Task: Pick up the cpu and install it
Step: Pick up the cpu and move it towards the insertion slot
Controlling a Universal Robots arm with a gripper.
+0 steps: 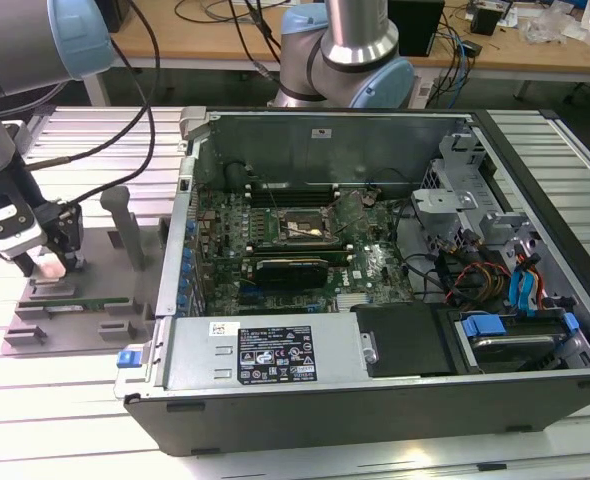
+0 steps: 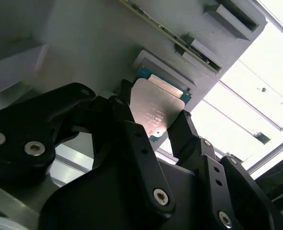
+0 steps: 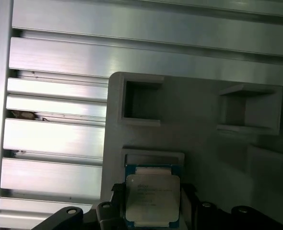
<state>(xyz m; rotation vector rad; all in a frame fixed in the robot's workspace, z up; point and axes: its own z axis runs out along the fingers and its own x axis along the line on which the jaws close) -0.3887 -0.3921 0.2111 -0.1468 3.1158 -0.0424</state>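
The cpu is a small square chip with a silvery top plate and a green rim. It sits between my black fingers in both wrist views, just off a shallow square recess in the grey holder block. My gripper is shut on it, one finger against each side edge; the first wrist view shows the cpu gripped the same way. In the exterior view my gripper hangs low over the holder block, at that view's left, outside the computer case.
The open case holds the motherboard with its square socket frame near the middle, plus cables and drive bays toward the exterior view's right. A thin green memory stick lies on the holder block beside a grey upright post. Ribbed aluminium table surrounds it.
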